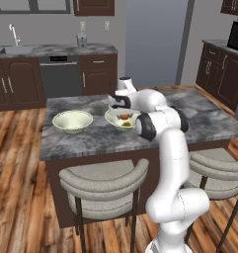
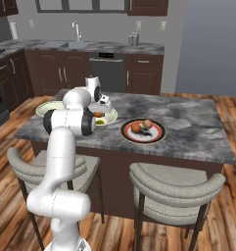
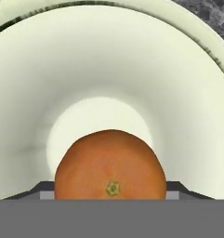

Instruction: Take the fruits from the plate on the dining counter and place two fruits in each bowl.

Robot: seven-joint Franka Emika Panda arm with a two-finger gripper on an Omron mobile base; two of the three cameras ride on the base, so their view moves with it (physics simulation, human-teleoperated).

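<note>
The fingers are clenching an orange fruit [image 3: 110, 166] just above the near bowl's [image 1: 110, 117] pale hollow, with its rim curving wide all around. The fruit is showing smooth orange skin and a small green stem scar facing the hand camera.
</note>
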